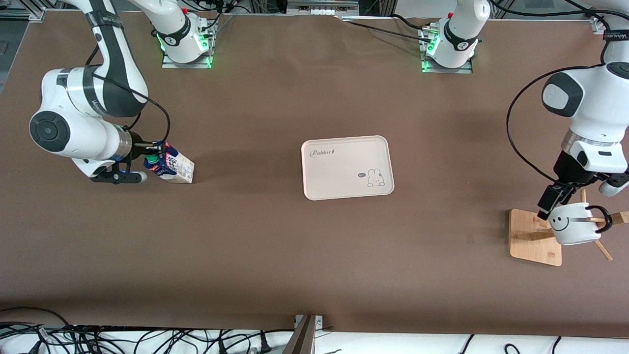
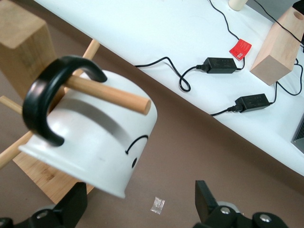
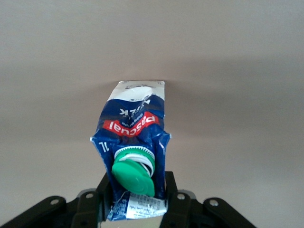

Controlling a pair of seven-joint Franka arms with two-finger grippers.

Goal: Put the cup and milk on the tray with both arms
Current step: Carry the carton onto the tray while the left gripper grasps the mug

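Right tool (image 3: pixel 135 199) grips milk (image 3: pixel 135 128) (squashed).

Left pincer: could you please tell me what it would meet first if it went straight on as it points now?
Probably the cup hanging on a peg of the wooden rack; the open left pincer points at its side, though depth is unclear.

The tray (image 1: pixel 347 167) reads "Rabbit"; the milk (image 3: pixel 135 142) reads "pascual".

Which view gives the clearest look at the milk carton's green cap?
The right wrist view: the green cap fills the foreground, facing the camera, on the milk carton pinched by the right gripper. The front view shows only a small green speck beside the fingers. The left wrist view misses it.
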